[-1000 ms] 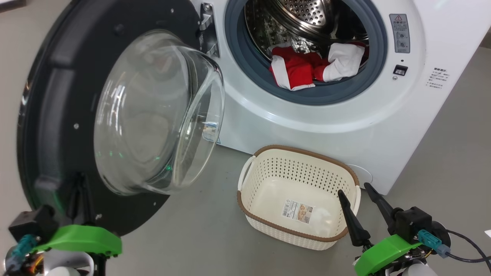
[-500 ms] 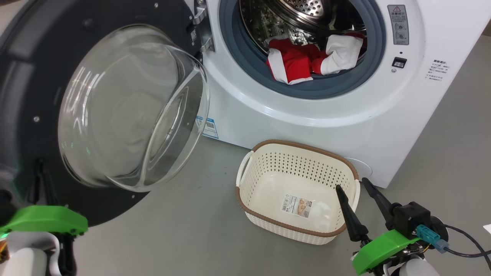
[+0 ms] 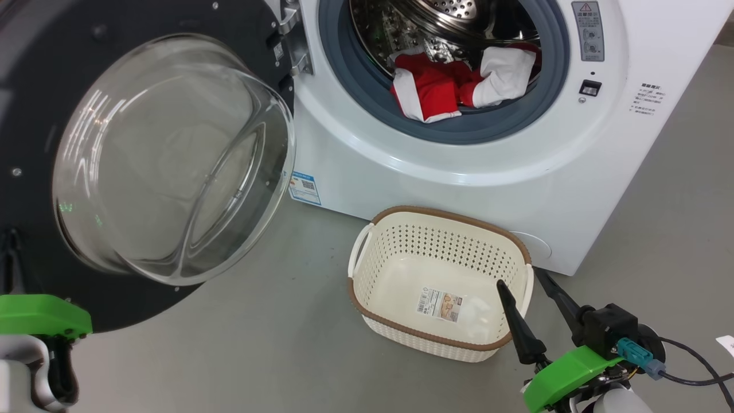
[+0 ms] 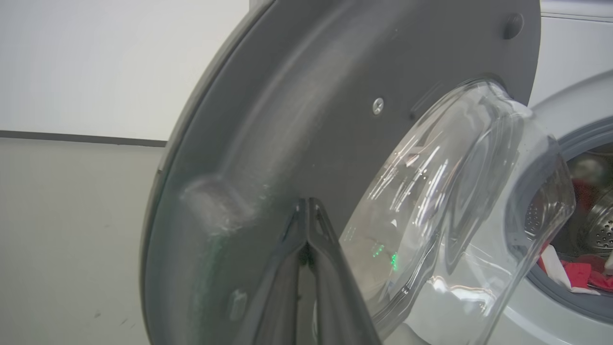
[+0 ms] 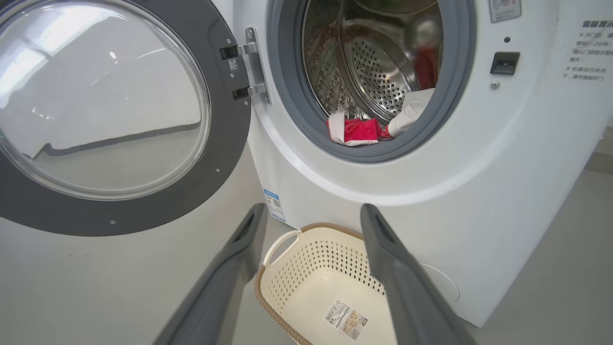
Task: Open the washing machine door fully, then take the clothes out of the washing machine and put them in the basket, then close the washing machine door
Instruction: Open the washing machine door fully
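While the left gripper (image 4: pixel 309 205), fingers pressed together, has its tips at the grey inner face of the washing machine door (image 3: pixel 160 160), that door stands swung out leftward, its glass bowl bulging toward the robot. The right gripper (image 3: pixel 518 276), spread wide, hangs by the right end of the basket (image 3: pixel 436 213). The clothes (image 3: pixel 436 86) lie at the drum mouth of the washing machine (image 3: pixel 459 189), up beyond the basket.

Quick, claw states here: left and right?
Left claw: closed, empty, beside the washing machine door.
Right claw: open, empty, near the basket.
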Available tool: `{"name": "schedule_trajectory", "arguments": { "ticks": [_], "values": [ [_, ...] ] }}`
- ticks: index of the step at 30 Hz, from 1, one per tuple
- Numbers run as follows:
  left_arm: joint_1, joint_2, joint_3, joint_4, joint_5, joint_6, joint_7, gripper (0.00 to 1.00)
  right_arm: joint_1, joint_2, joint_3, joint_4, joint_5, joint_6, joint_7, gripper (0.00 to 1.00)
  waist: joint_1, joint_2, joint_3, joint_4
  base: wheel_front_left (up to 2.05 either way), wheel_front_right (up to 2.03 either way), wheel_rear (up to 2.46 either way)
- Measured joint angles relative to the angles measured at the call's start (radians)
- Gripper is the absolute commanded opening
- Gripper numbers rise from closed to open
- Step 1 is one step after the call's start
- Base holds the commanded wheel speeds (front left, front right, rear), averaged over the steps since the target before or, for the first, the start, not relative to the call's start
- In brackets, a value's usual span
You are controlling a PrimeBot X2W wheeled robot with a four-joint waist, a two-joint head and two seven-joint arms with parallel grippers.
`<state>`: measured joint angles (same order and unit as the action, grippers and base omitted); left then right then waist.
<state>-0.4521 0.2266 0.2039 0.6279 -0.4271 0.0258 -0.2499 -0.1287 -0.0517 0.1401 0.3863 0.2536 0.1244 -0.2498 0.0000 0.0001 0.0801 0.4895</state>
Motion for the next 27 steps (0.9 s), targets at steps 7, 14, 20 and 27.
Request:
{"name": "schedule_trajectory", "arguments": {
  "ticks": [7,14,20,27],
  "values": [
    [0.003,-0.036,0.078,-0.05,0.059,-0.009,-0.003,0.35,0.0,0.0,-0.001,0.0,0.002,0.0,0.0,1.0,0.0,0.0,-0.01,-0.023,0.0,0.0,0.0],
    [0.045,-0.066,0.095,-0.198,0.133,0.009,-0.004,1.0,0.0,0.0,-0.016,-0.016,0.024,0.0,0.0,1.0,0.0,0.0,-0.029,-0.049,0.0,0.0,0.0],
    [0.079,-0.092,0.068,-0.391,0.176,0.006,-0.007,1.0,0.001,0.0,-0.034,-0.029,0.031,0.0,0.0,1.0,0.0,0.0,-0.049,-0.075,0.0,0.0,0.0],
    [0.13,-0.132,-0.046,-0.52,0.187,-0.051,0.028,1.0,0.006,0.001,-0.059,-0.054,0.037,0.0,0.0,1.0,0.0,0.0,-0.069,-0.106,0.0,0.0,0.0]
  ]
}}
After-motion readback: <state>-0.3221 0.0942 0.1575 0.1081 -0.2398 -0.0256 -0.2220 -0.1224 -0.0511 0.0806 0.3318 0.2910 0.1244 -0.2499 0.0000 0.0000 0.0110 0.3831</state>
